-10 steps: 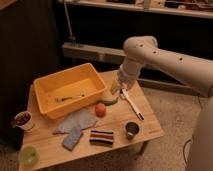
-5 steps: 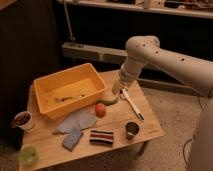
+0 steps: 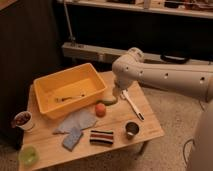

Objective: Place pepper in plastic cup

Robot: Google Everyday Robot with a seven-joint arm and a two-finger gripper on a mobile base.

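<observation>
Your small, green, curved pepper [image 3: 107,101] lies on the wooden desk [image 3: 117,120] at the corner of the yellow plastic bin [image 3: 75,106]. The hand [image 3: 119,94] is over towards the pepper's end (gripping or not, I cannot tell). Nothing is delivered yet: the translucent pale-green plastic cup [image 3: 28,155] sits well apart at the opposite corner. The round orange fruit [image 3: 101,109] and the crumpled blue-grey cloth [image 3: 75,121] lie between.

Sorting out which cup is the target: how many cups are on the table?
3: white cup at left edge, plastic cup front-left corner, metal cup front right. Pincer is over towards the pepper.
</observation>
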